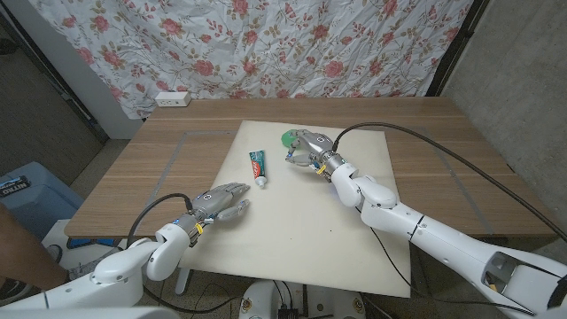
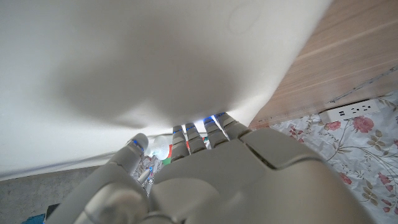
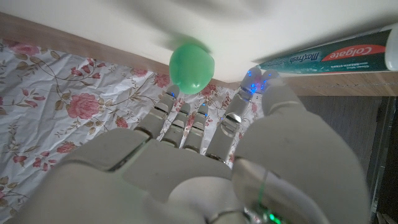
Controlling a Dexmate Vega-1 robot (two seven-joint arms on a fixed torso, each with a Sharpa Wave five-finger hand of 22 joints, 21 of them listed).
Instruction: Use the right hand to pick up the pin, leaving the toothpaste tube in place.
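A green round-headed pin (image 1: 288, 137) lies on the white mat (image 1: 292, 230) near its far edge. My right hand (image 1: 310, 149) is right beside it, fingers spread toward it and holding nothing. In the right wrist view the pin (image 3: 191, 66) shows blurred just past the fingertips (image 3: 177, 99) of the right hand (image 3: 199, 168). The toothpaste tube (image 1: 258, 167) lies on the mat to the left of that hand, cap toward me; in the right wrist view the tube (image 3: 329, 56) lies beyond the thumb. My left hand (image 1: 221, 202) sits on the mat's near left part, fingers extended, holding nothing.
The mat covers the middle of the wooden table (image 1: 177, 159). A white power strip (image 1: 172, 100) lies at the table's far left corner, also in the left wrist view (image 2: 354, 111). A floral curtain (image 1: 266, 44) hangs behind. A blue bin (image 1: 27, 190) stands beside the table's left.
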